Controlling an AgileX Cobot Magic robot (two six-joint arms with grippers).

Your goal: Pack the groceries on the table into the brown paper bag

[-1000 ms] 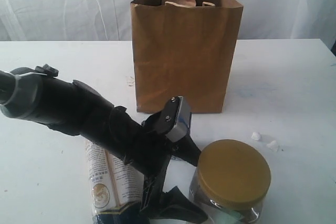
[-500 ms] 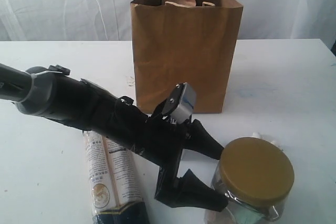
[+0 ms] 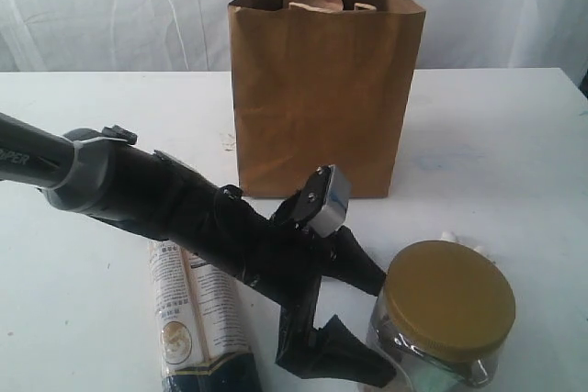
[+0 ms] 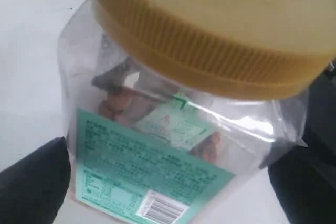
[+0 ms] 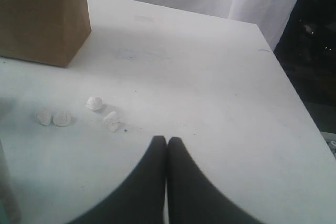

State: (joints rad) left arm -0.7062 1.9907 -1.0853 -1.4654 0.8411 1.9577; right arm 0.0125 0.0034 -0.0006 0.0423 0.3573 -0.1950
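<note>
With the yellow-lidded clear jar [image 3: 448, 305] between the wide-spread left fingers [image 3: 358, 263], the next move looks like clamping and lifting it into the brown paper bag [image 3: 322, 98] beyond; the right fingers [image 5: 157, 182] sit pressed together.

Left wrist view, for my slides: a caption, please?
Open left gripper straddling the yellow-lidded jar on the white table.

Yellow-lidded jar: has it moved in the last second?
Yes. The yellow-lidded jar has shifted right, judged against the brown paper bag, which stayed put.
</note>
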